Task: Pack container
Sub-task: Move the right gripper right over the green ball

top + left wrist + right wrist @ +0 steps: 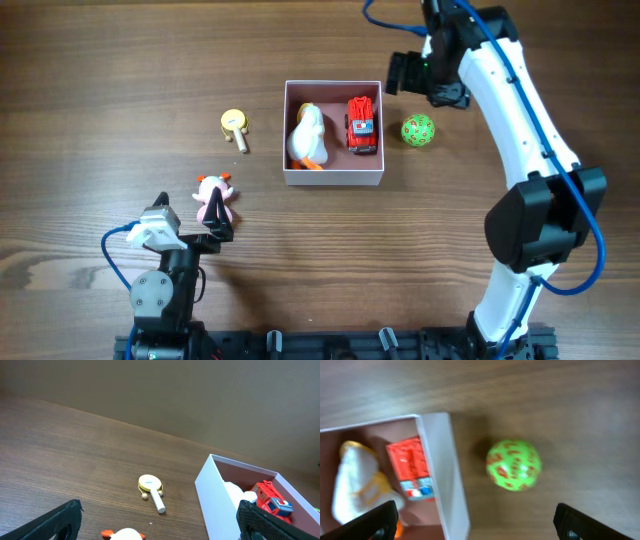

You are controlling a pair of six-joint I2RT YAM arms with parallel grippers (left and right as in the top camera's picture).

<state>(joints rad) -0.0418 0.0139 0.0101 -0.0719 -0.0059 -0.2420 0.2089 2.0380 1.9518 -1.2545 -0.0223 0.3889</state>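
Container (334, 178): square, thin white walls, dusty-pink inside, mid-table (100, 80) on wood grain. Holds a rounded white duck (307, 138) & boxy red truck (361, 124). Green ball (418, 131), poss. bumpy, sits just beside it. Left gripper (215, 232) & right gripper (420, 85): jaws spread wide, empty.

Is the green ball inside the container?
No, the green ball sits on the table outside the container, beside its right wall.

Square open-top container (334, 179), white walls, seemingly pink inside, upright at table (120, 80) centre
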